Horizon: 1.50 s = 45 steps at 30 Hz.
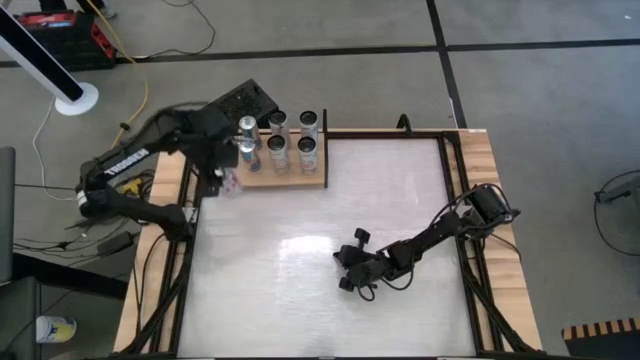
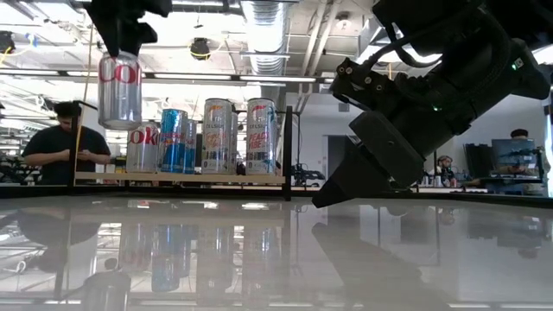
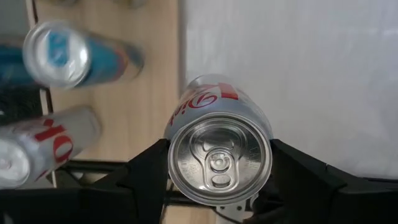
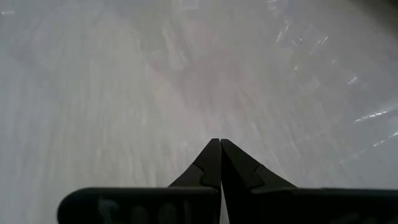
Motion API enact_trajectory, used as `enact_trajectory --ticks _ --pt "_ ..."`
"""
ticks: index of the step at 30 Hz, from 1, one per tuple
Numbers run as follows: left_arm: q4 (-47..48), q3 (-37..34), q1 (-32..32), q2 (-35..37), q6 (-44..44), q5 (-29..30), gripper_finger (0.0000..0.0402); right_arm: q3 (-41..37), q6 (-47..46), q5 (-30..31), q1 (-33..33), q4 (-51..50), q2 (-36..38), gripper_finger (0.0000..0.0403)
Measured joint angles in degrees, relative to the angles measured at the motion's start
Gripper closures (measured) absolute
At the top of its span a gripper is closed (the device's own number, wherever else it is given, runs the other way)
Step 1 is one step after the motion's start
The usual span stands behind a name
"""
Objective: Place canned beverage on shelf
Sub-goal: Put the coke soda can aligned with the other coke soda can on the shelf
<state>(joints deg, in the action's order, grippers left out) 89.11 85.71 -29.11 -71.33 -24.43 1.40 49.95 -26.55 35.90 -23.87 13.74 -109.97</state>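
Note:
The shelf (image 1: 290, 178), a pale wooden board, lies at the table's far left corner. Several tall cans stand upright on it (image 1: 293, 135) (image 2: 218, 136). My left gripper (image 1: 238, 152) hangs over the shelf's left part, shut on a silver Diet Coke can (image 3: 219, 158) (image 2: 119, 88). That can hangs left of the standing row. Wood and white tabletop both show beneath it in the left wrist view. My right gripper (image 1: 347, 282) (image 4: 220, 144) is shut and empty, slanting down low over the middle of the white tabletop. My left gripper pinches the Diet Coke can between its two fingers (image 3: 149, 169). They sit on opposite sides of its wall just under the top rim (image 3: 268, 155). The fingers come from above and point down. The can hangs upright, its base (image 2: 119, 126) clear of the shelf.
A silver Coke can (image 3: 43, 143) and a blue can (image 3: 68, 59) stand close beside the held one. A black post (image 2: 288, 151) rises at the shelf's right end. Bare white tabletop (image 1: 400, 190) spreads right of the shelf. A person (image 2: 54, 142) stands beyond the table.

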Motion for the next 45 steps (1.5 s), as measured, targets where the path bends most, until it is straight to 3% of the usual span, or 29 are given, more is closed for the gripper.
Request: enact_trajectory --ticks 10,16,25,36,45 --pt "-2.56 -2.53 -16.03 0.00 -15.31 -2.59 0.0174 0.00 7.50 -0.07 4.51 -0.02 0.00 0.0376" --pt "-6.39 -8.43 -23.43 -0.09 -21.85 -2.42 0.0174 0.00 9.07 -5.94 7.34 0.01 0.02 0.0376" --pt "-12.65 -9.33 -26.24 -0.92 -26.95 -2.90 0.0174 0.00 9.12 -6.25 8.43 -0.04 0.13 0.0376" --pt "-12.36 -9.38 -26.72 -8.91 -26.60 -2.04 0.0174 0.00 10.14 -6.27 8.65 -1.17 0.22 0.0376" --pt "-12.42 -9.21 -26.70 -10.12 -29.36 -0.52 0.0174 0.02 10.43 -6.29 8.65 -1.38 0.22 0.0376"
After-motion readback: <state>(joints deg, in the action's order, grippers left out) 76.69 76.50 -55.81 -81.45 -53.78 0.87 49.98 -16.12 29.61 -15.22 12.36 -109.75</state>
